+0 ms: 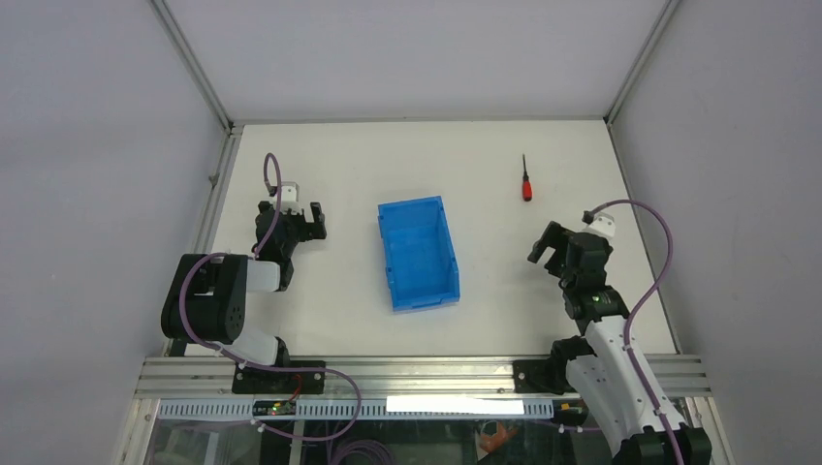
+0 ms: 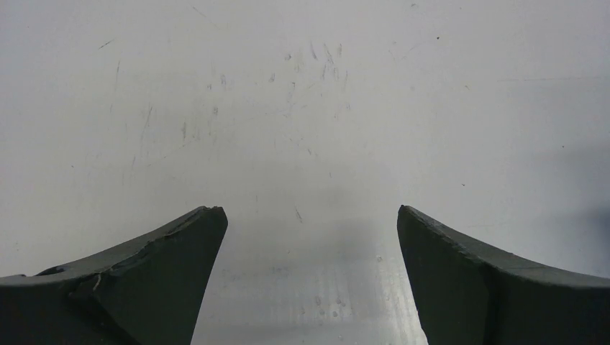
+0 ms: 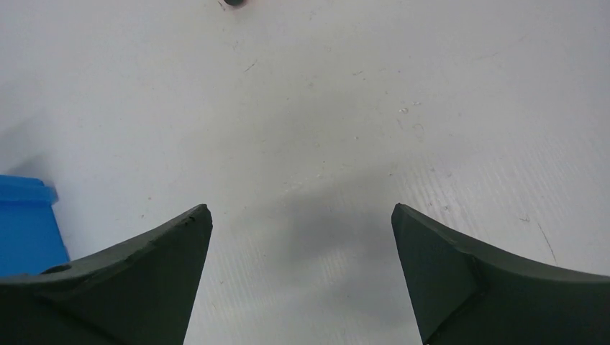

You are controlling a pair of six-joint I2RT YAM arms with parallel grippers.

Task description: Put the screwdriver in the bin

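The screwdriver (image 1: 526, 184), red-handled with a thin black shaft, lies on the white table at the far right. The blue bin (image 1: 418, 253) stands open-topped in the middle, with nothing showing inside it. My right gripper (image 1: 562, 247) hovers open near the right side, a short way in front of the screwdriver and to the right of the bin. In the right wrist view its jaws (image 3: 301, 212) stand wide over bare table, with a corner of the bin (image 3: 25, 223) at the left edge. My left gripper (image 1: 290, 213) is open to the left of the bin; its wrist view (image 2: 311, 215) shows only scratched table.
Grey walls with metal posts close in the table (image 1: 465, 155) on three sides. A metal rail (image 1: 417, 373) carrying both arm bases runs along the near edge. A small dark spot (image 3: 231, 2) sits at the top edge of the right wrist view, too cut off to identify.
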